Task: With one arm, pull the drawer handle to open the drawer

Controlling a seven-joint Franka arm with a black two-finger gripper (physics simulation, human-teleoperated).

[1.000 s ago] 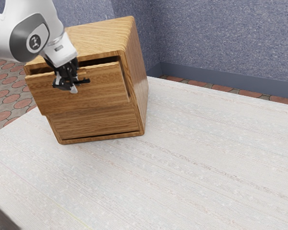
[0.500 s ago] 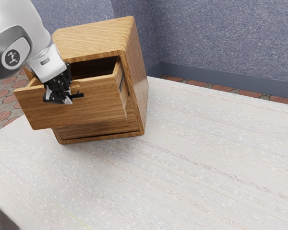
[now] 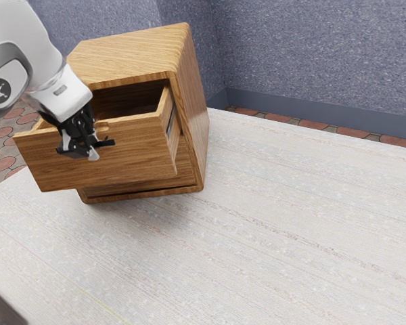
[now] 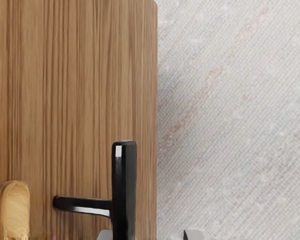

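Drawer (image 3: pixel 125 154), upper left, drawn partly out of cabinet (image 3: pixel 188 88) on bench (image 3: pixel 291 223); tool (image 3: pixel 81 149) at black handle (image 4: pixel 124 190), whether spread or pinching cannot be told.

The drawer (image 3: pixel 122 152) juts out from the cabinet (image 3: pixel 155 54) front, so we cannot sweep straight across that face. Its black handle (image 4: pixel 124 190) sticks out further still. Above the drawer's box, just in front of the cabinet, we find an open hollow to reach into from above. To the exterior view's right of the cabinet the surface (image 3: pixel 291 237) lies open to us. Behind the cabinet the wall (image 3: pixel 311 47) closes the way.
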